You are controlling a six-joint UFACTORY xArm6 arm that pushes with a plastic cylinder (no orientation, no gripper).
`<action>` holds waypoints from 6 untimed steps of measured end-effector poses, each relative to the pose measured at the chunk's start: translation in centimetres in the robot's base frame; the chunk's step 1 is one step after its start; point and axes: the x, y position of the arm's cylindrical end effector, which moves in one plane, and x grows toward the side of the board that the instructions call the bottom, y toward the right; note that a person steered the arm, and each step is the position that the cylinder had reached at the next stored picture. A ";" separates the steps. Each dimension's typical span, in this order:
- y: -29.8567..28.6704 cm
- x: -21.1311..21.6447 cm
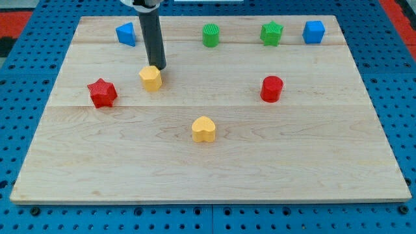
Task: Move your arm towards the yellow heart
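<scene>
The yellow heart (204, 129) lies on the wooden board (312, 149) a little below its middle. My tip (159, 67) is toward the view's upper left of the heart, right against the top edge of a yellow hexagonal block (150, 78). The dark rod rises from there to the view's top.
A red star (102, 93) lies left of the yellow hexagonal block. A red cylinder (272, 88) lies to the right of the middle. Along the top edge are a blue block (126, 34), a green cylinder (210, 35), a green star (272, 33) and a blue block (313, 31).
</scene>
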 end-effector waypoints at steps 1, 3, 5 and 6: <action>-0.7 2.6; 4.4 3.6; 17.2 14.1; 18.6 20.1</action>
